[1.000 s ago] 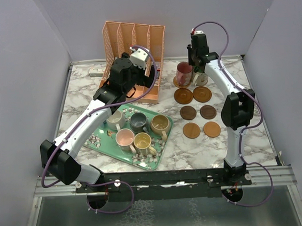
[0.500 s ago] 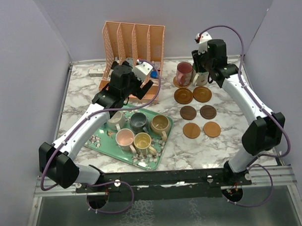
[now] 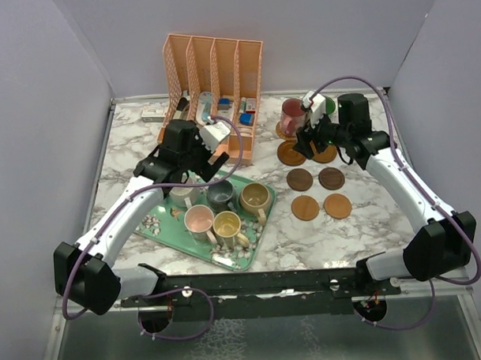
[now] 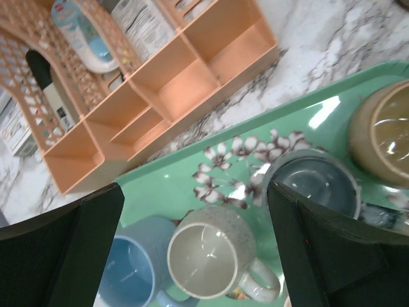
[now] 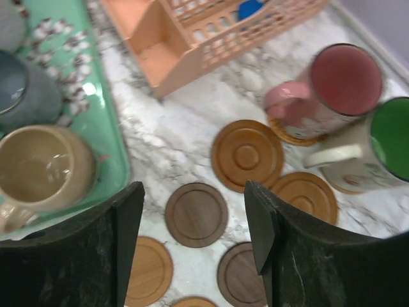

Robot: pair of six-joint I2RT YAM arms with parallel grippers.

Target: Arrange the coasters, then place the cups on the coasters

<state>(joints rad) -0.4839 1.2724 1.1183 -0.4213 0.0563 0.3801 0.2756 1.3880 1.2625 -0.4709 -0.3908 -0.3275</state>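
1. Since a second ago, the right arm has swung from behind the far cups point(image 5: 345, 80) to a position over the far coasters point(image 5: 246, 155). The left arm has drawn back from the orange organiser point(image 3: 213, 70) to above the green floral tray point(image 4: 294, 125).
2. Coasters counted: eight, all on the right half of the marble surface point(image 3: 306, 241). Six lie bare in two columns of three, apart from one another. The other two sit at the far end, each under a cup.
3. Cups counted: eight.
   - Two stand upright on the far coasters: the maroon-lined cup on the left and the green-lined cup point(image 5: 390, 137) just beside it on the right.
   - Six stand upright on the tray: the blue cup point(image 4: 131, 275), cream cup point(image 4: 208, 252), grey-blue cup point(image 4: 313, 185), tan cup point(image 4: 386, 128), pink cup point(image 3: 199, 221) and yellow cup point(image 3: 226, 225).
   - The blue cup shows only in the left wrist view.
4. The left end effector point(image 4: 193, 198) hangs above the far part of the tray. Its jaws are spread fully wide, holding and touching nothing.
5. The right end effector point(image 5: 193, 192) hangs over the bare coasters, near the two placed cups. Its jaws stand well apart, with nothing between them and no contact with any cup or coaster.
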